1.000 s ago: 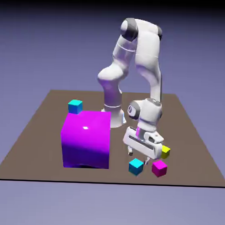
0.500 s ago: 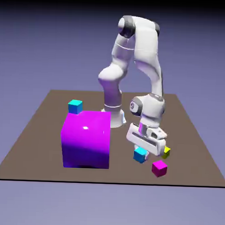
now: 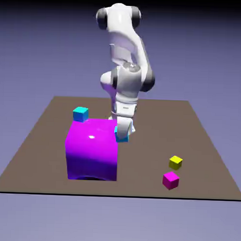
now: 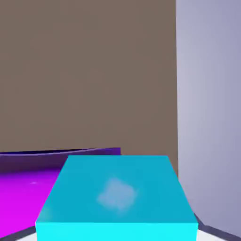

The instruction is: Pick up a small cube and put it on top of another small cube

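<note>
My gripper is shut on a small cyan cube, lifted off the table beside the upper right edge of the big purple cube. The held cyan cube fills the bottom of the hand view and hides my fingertips; part of the purple cube shows to its left. A second small cyan cube shows at the purple cube's far left top corner, toward the exterior view's left.
A small yellow cube and a small magenta cube lie on the brown table at the exterior view's right front. The big purple cube stands tall between my gripper and the other cyan cube.
My gripper closed on the cyan cube that lay near the magenta and yellow cubes, lifted it and carried it up and toward the exterior view's left, next to the purple cube.
</note>
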Robot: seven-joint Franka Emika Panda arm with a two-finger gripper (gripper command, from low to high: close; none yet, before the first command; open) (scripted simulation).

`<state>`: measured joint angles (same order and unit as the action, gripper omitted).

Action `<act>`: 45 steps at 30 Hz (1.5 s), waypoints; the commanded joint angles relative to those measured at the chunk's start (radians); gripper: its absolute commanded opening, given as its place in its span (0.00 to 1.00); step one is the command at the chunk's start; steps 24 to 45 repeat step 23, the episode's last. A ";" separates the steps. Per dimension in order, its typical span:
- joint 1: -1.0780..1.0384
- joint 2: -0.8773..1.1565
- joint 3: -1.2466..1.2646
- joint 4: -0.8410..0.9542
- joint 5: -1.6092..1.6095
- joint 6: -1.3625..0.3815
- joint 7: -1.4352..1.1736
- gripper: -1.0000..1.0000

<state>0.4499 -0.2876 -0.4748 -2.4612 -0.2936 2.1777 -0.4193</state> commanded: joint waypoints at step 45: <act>-0.399 -0.444 -0.037 -0.246 -0.304 -0.339 0.368 1.00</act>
